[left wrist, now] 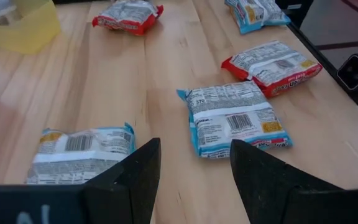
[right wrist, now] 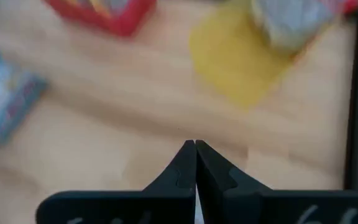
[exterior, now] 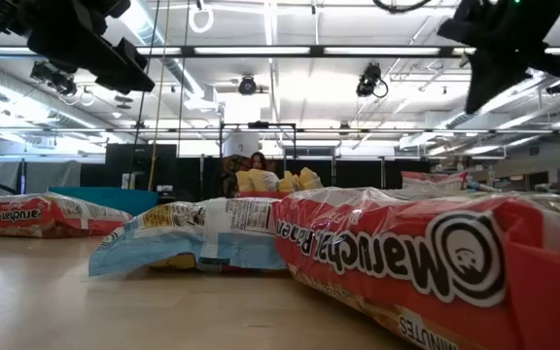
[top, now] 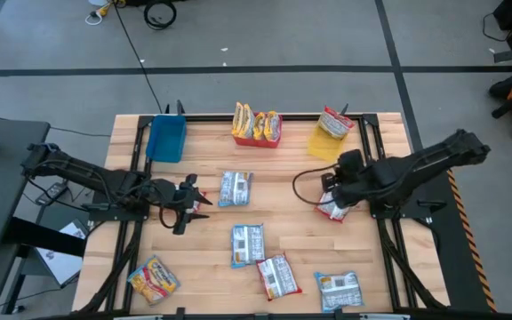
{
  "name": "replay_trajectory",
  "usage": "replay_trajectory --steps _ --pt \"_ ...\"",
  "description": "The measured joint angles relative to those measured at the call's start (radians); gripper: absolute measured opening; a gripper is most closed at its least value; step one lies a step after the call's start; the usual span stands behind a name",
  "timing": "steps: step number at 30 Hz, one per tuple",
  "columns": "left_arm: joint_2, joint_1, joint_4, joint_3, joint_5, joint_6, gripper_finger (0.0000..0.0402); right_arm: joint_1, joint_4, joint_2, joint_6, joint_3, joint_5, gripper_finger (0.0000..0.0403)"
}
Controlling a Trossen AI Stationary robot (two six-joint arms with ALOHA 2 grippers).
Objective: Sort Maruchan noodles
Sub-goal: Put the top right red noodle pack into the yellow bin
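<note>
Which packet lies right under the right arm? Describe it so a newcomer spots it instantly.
Start at the yellow bin on the table's far edge. Toward the near edge from it, the red-and-white noodle packet lies under the right gripper. The nearest other loose packets are blue-and-white.

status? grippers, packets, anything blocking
Left gripper open, empty, beside a blue packet. Right gripper shut, nothing between the fingers, over a red packet. Seven packets loose on table. Nothing blocking.
</note>
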Motion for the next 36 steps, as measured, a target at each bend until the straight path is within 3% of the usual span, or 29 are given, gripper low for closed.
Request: replay_trajectory --steps 5,9,12,15,21,29,32,36 --pt "0.000 -0.017 -0.020 0.000 0.003 0.010 0.0196 -0.030 0.144 0.049 -0.223 -0.008 -0.189 0.0013" --pt "0.000 -0.016 0.000 0.000 0.003 0.013 0.0196 -0.047 0.409 0.169 -0.721 0.044 -0.253 0.0017" --pt "0.000 -0.016 0.014 0.000 0.003 0.013 0.0196 -0.073 0.453 0.266 -1.115 0.129 -0.316 0.0019" --pt "0.000 -0.016 0.015 0.002 0.003 0.006 0.0196 -0.137 0.369 0.360 -1.324 0.244 -0.364 0.0025" --pt "0.000 -0.015 0.011 0.002 -0.002 0.005 0.0196 -0.324 0.079 0.571 -1.570 0.459 -0.656 0.0082" --pt "0.000 -0.015 0.011 0.002 -0.008 0.006 0.0196 -0.400 -0.151 0.774 -2.038 0.488 -0.686 0.0185" --pt "0.000 -0.015 0.011 0.002 -0.008 0.006 0.0196 -0.413 -0.270 0.848 -2.150 0.486 -0.691 0.0193" --pt "0.000 -0.015 0.010 0.002 -0.008 0.005 0.0196 -0.422 -0.277 0.917 -2.189 0.462 -0.710 0.0188"
